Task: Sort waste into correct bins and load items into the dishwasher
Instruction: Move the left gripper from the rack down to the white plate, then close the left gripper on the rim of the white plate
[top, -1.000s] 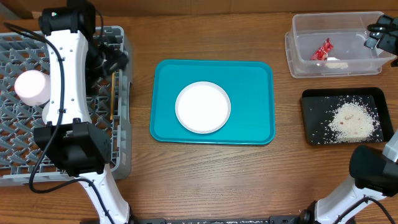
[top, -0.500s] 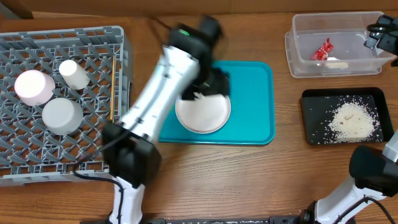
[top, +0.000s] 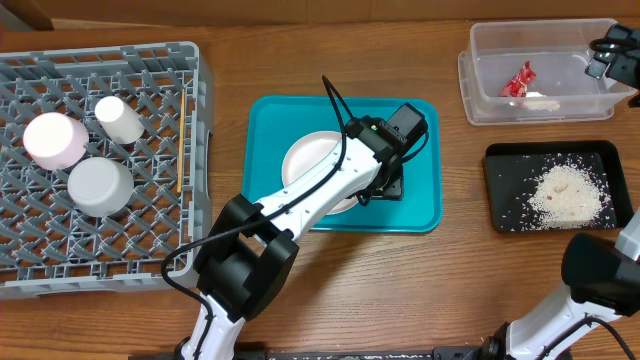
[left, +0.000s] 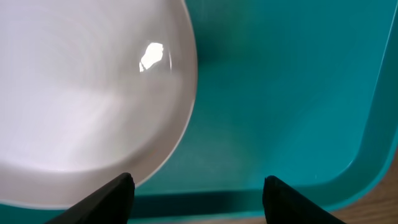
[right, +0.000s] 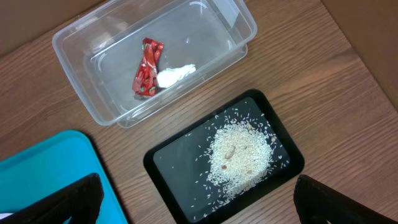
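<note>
White round plate: flat on the teal tray, right at the left gripper. Fills the space ahead of the left fingers and off to one side of them. Curved rim enters the gap between them and passes close by one finger; bare teal floor under the rest of the gap and at the other finger. Fingers apart, clamped on nothing that shows. Cannot tell whether the nearer finger touches the rim: only the dark tips show, cut off at the bottom of the wrist view.

Seen from overhead, left arm laid across the plate, hiding the part nearest the fingers. Tray wall just beyond the fingers, then wooden surface.

Well away from the left fingers, past the far side of the tray: grey dish rack with pink bowl, grey-blue bowl and small white cup on its lattice. Chopsticks only a thin line along the rack wall, hard to make out.

Right gripper: right fingers wide apart, holding nothing, high over the surface. Ahead of them, black tray with a heap of rice crumbs. Farther ahead, clear tub with the red wrapper inside, its white end beside it. Tray and tub near each other, not touching.
</note>
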